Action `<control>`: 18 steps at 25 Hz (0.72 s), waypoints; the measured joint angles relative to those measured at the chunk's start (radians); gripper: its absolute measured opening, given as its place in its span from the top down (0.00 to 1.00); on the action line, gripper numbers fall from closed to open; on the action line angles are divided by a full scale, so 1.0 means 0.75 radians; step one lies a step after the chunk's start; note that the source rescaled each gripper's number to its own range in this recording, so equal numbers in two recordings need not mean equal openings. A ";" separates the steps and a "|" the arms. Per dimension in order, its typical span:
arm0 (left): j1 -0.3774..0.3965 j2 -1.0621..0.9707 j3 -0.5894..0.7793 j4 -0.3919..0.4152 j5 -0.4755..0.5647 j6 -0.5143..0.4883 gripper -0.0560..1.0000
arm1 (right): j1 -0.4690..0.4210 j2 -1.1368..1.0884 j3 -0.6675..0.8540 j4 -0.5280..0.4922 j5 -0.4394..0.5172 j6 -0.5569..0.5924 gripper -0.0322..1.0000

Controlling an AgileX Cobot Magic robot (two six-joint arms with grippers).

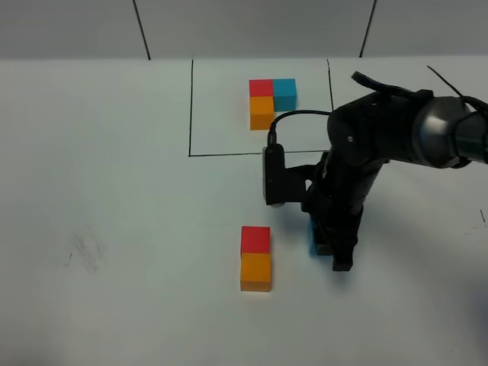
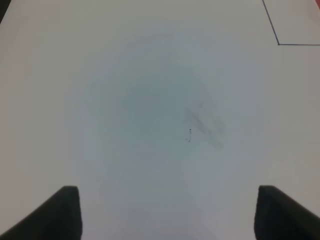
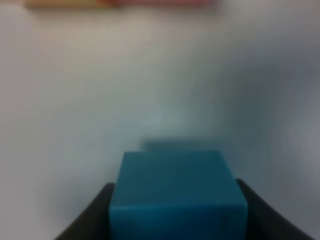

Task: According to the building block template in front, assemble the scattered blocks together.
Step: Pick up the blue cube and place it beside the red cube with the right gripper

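The template point(image 1: 272, 97), an L of red, blue and orange cubes, lies inside the black drawn rectangle point(image 1: 190, 114) at the back. A loose red cube point(image 1: 255, 239) touches a loose orange cube point(image 1: 255, 272) in front of it. My right gripper point(image 1: 324, 248) is shut on the blue cube point(image 1: 312, 238), just right of the red cube with a gap between them. In the right wrist view the blue cube point(image 3: 177, 192) sits between the fingers point(image 3: 90, 215), with the red cube point(image 3: 165, 2) and the orange cube point(image 3: 60, 2) blurred beyond. My left gripper point(image 2: 167, 212) is open and empty over bare table.
A grey smudge point(image 1: 85, 250) marks the white table at the left; it also shows in the left wrist view point(image 2: 205, 125). A corner of the black rectangle point(image 2: 278, 44) shows there too. The wall runs along the back.
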 joint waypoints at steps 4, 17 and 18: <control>0.000 0.000 0.000 0.000 0.000 0.000 0.38 | 0.008 0.051 -0.087 -0.038 0.051 0.042 0.72; 0.000 0.000 0.000 0.000 0.000 0.000 0.38 | 0.080 0.057 -0.109 -0.009 0.030 0.088 0.72; 0.000 0.000 0.000 0.000 0.000 0.000 0.38 | 0.086 0.057 -0.109 -0.006 0.027 0.085 0.72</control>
